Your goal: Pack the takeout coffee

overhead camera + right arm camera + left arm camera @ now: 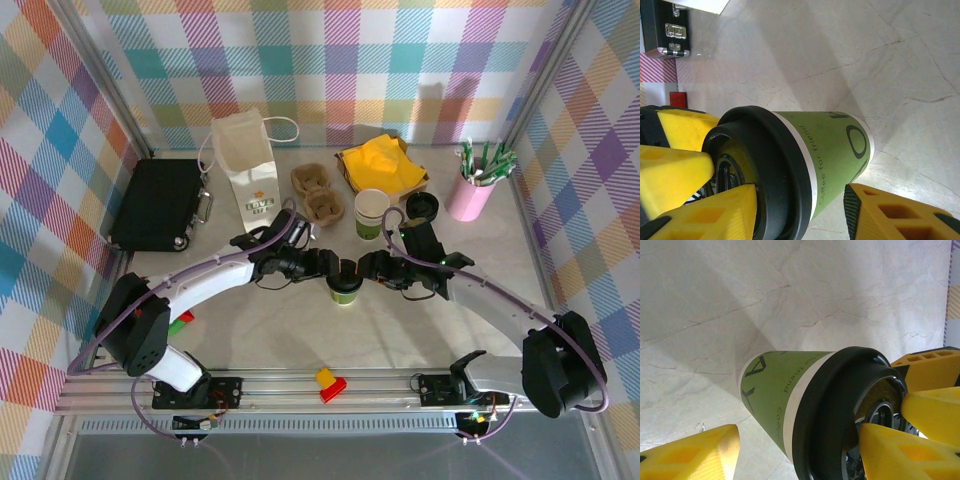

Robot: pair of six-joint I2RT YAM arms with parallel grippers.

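Note:
The takeout coffee [345, 289] is a small green paper cup with a black lid, standing mid-table between both arms. My left gripper [328, 268] reaches it from the left. In the left wrist view the takeout coffee [775, 390] lies across the frame, and the left gripper [800, 440] is open: one finger [700, 455] stands apart from the wall, the other overlaps the lid. My right gripper [365, 268] comes from the right. In the right wrist view the right gripper [801, 192] is part open at the takeout coffee [840, 145], one finger on the lid and the black pad [852, 200] against the wall.
A white paper bag [245, 165], a black case [160, 205] and cardboard cup carriers [318, 195] stand behind the left arm. A cream cup [372, 213], a loose black lid [422, 207], yellow napkins [385, 165] and a pink cup of straws [475, 185] sit back right. Red and yellow blocks [330, 383] rest on the front rail.

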